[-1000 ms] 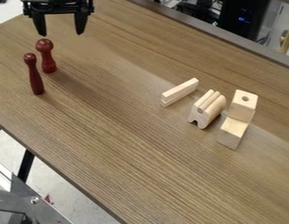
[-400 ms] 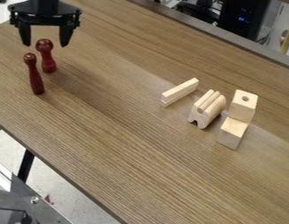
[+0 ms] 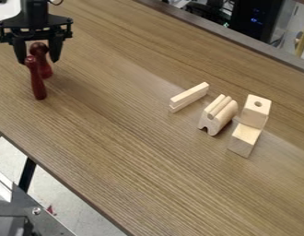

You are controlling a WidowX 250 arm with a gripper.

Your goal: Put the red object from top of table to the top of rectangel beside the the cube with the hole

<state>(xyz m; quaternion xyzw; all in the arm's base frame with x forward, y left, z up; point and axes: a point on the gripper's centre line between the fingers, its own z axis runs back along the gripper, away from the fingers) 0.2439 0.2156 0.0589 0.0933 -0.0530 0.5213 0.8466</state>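
Observation:
My gripper (image 3: 38, 60) hangs open at the upper left, its fingers spread either side of the head of the rear red pin (image 3: 42, 59). That pin has tilted slightly in look and stands on the table (image 3: 136, 138), partly behind the front red pin (image 3: 36, 78), which is slimmer and darker. At the right, a wooden cube with a hole (image 3: 256, 108) sits at the upper end of a pale rectangular block (image 3: 245, 139), whose lower part has a bare top.
Left of the cube stands a grooved wooden block (image 3: 218, 115) with a notch underneath. Two thin stacked wooden strips (image 3: 189, 97) lie farther left. The table's near edge slants down from the left, with metal equipment (image 3: 31, 207) below it.
The gripper has moved left and down in the view, from above and right of the rear red pin to around its head. The rear red pin has tilted slightly; the front pin and wooden blocks have not moved.

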